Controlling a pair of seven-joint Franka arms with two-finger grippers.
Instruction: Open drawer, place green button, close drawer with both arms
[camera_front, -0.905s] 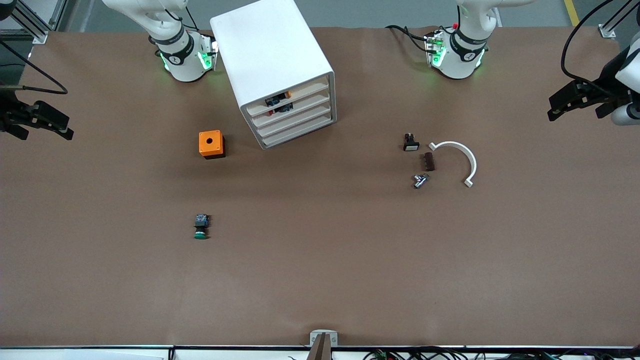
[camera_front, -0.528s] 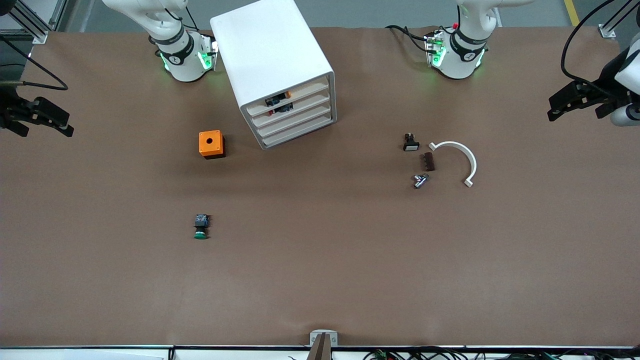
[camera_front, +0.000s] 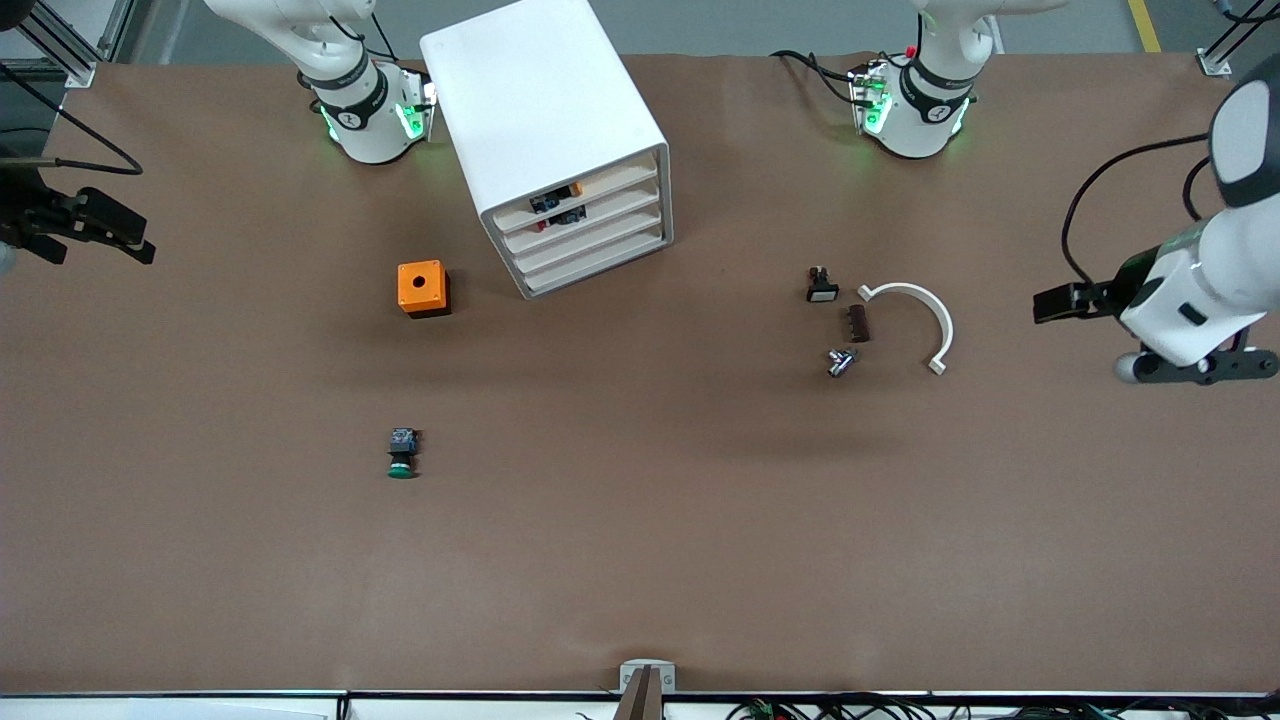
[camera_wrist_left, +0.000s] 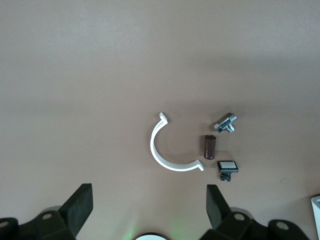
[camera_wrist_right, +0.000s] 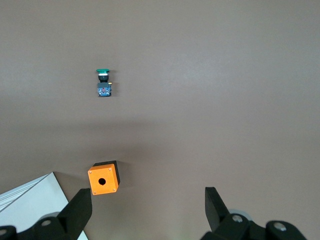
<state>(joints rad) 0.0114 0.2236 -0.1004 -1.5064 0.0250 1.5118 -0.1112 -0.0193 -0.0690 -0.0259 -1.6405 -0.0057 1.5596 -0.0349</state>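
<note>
Drawer (camera_front: 592, 249) sitting closed, button (camera_front: 401, 453) lying on table (camera_front: 640, 560), left gripper (camera_wrist_left: 147, 202) and right gripper (camera_wrist_right: 147, 207) hovering, jaws spread, grasping nothing

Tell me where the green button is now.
In the front view, the green button lies on the table toward the right arm's end, nearer the camera than the orange cube.

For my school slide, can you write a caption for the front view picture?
Both open grippers, left and right, hang over the table ends; green button lies nearer the camera than the closed cabinet.
</note>
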